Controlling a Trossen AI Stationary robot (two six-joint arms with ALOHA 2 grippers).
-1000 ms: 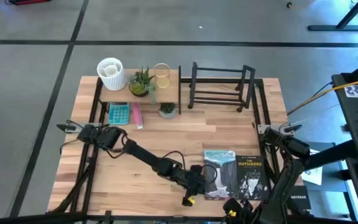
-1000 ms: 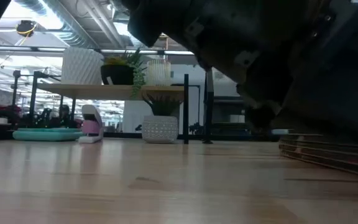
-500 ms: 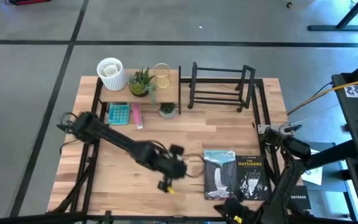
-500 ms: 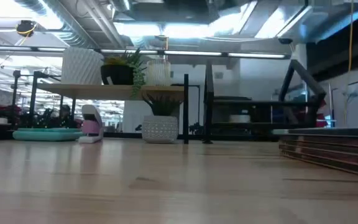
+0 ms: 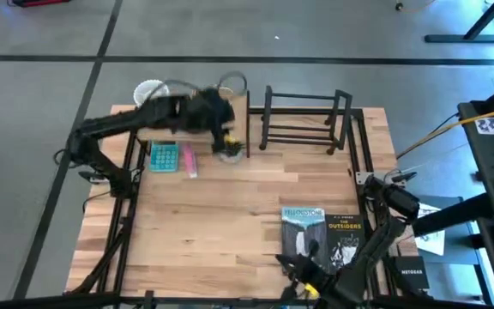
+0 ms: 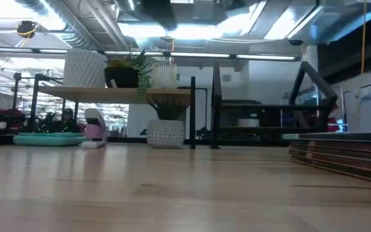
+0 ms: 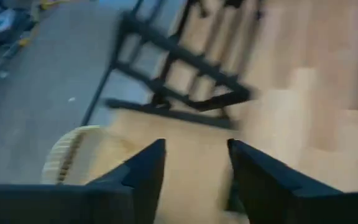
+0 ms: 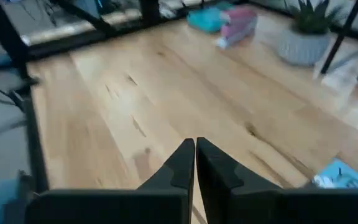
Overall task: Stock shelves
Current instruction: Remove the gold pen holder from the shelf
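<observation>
- Grey floor is being seen around the tabletop (image 5: 230, 206); the wooden shelf (image 6: 108, 94) and black rack (image 5: 303, 120) are standing along its far edge.
- Two books (image 5: 324, 240) are lying flat near the front edge, apparently not yet shelved.
- Left gripper (image 7: 194, 165) is being held empty, fingers parted, above the wooden shelf, beside the rack.
- Right gripper (image 8: 195, 155) is being kept pressed closed, empty, near the books.
- Judged next: one book is to be grasped and carried to the rack, well apart from it.

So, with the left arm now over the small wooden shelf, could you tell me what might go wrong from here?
The left gripper, fingers open and empty, hangs over the light-wood shelf on thin black legs, crowded with a white ribbed pot, a green plant in a dark pot and a slatted cup; a careless descent could topple them. The right gripper is shut above the tabletop near the two books, so it might scuff them.
</observation>
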